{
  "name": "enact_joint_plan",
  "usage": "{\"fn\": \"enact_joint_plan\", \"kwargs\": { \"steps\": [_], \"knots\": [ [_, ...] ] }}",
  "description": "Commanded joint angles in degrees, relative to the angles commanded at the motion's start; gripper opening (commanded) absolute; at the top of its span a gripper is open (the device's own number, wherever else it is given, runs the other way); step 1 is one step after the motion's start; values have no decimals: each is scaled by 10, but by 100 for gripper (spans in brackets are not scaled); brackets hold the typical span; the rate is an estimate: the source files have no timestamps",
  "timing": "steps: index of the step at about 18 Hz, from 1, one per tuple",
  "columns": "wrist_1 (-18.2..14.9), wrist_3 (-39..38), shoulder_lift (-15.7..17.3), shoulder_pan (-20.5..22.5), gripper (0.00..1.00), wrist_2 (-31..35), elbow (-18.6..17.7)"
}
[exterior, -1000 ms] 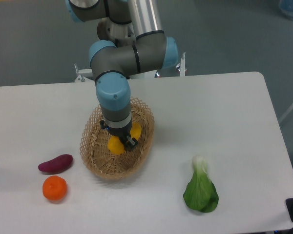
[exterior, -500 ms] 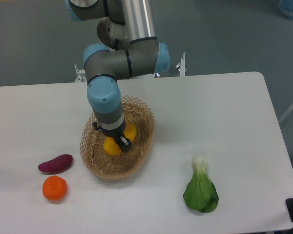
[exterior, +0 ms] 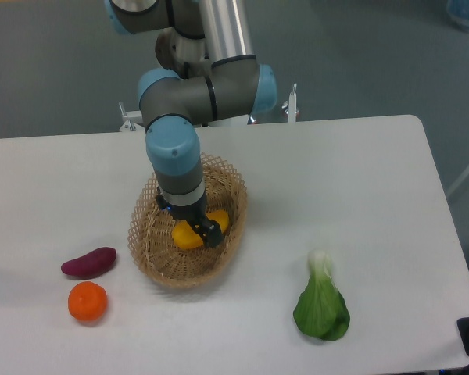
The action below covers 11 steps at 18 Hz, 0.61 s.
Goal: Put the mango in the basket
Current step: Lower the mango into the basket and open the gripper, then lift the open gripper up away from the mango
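Observation:
The yellow-orange mango [exterior: 184,236] is low inside the oval tan wicker basket [exterior: 150,255], near its woven base. My gripper [exterior: 196,233] reaches straight down into the basket and is open at the mango, with one dark finger [exterior: 212,233] showing on the fruit's right side. The wrist hides the other finger and the mango's middle. I cannot tell whether the mango touches the basket floor.
A purple sweet potato [exterior: 88,262] and a round orange tangerine [exterior: 87,301] lie left of the basket near the front. A green bok choy [exterior: 321,305] lies at the front right. The arm's base stands behind the basket at the table's far edge.
The gripper with the mango swung left inside the basket, then came back right. The other items have not moved.

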Motion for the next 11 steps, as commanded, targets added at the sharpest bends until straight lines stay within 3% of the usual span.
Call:
{"fn": "enact_joint_plan", "kwargs": {
  "steps": [11],
  "knots": [
    [-16, 30, 9, 96, 100, -11, 25]
  ]
}}
